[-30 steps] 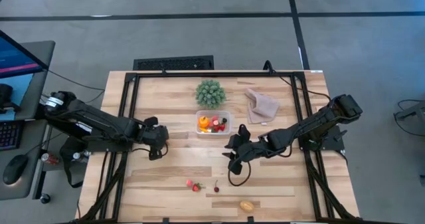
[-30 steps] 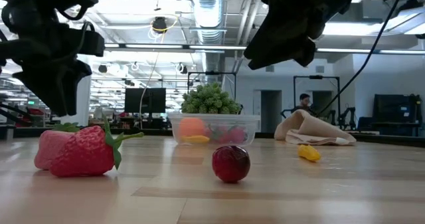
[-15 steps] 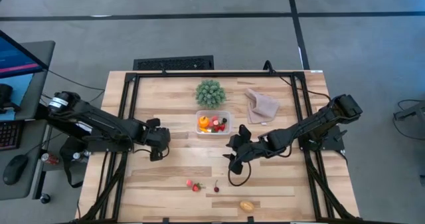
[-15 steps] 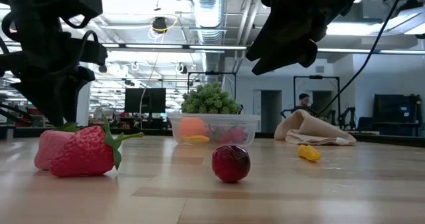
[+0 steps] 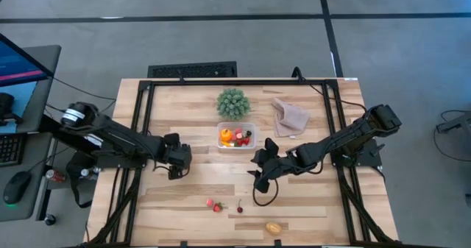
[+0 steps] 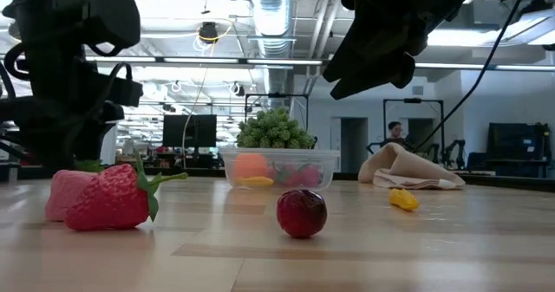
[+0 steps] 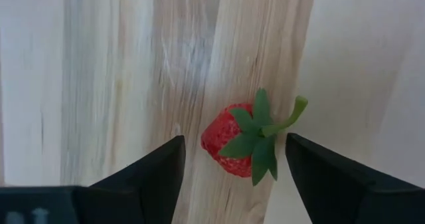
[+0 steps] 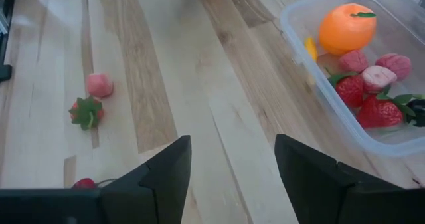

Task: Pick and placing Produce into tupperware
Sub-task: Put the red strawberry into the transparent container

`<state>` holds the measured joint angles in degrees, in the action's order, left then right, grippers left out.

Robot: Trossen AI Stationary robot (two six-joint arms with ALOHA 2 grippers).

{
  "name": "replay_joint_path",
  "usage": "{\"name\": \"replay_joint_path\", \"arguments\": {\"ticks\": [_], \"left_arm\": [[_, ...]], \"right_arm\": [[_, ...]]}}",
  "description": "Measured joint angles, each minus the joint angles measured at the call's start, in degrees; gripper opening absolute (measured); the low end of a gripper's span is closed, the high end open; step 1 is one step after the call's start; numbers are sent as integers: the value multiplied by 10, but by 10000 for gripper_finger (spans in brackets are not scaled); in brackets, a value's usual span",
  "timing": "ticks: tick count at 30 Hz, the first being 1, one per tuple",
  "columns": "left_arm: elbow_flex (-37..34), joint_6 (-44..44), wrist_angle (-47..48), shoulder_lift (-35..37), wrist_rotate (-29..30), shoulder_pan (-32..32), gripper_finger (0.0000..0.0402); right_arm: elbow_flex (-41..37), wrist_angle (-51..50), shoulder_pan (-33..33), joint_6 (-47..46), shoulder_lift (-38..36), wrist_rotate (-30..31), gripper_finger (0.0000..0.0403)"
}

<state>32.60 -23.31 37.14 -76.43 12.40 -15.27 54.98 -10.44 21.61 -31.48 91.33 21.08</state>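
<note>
Bright, even overhead light; wrist views slightly soft.

The tupperware (image 5: 236, 136) sits mid-table, a plant (image 5: 232, 102) behind it and a cloth (image 5: 289, 117) at its far right. Strawberries (image 5: 214, 204) and a cherry (image 5: 239, 208) lie near the front edge.

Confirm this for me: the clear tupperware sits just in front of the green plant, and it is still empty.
Not empty. The high view shows the tupperware in front of the green plant, and the right wrist view shows an orange and strawberries inside.
</note>
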Motion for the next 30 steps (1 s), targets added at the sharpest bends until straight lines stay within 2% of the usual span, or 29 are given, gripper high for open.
{"name": "replay_joint_path", "arguments": {"ticks": [16, 30], "left_arm": [[1, 17, -19, -19, 0, 0, 247], [1, 17, -26, -20, -9, -1, 153]], "right_arm": [[0, 0, 0, 0, 0, 0, 209], [0, -1, 0, 0, 0, 0, 209]]}}
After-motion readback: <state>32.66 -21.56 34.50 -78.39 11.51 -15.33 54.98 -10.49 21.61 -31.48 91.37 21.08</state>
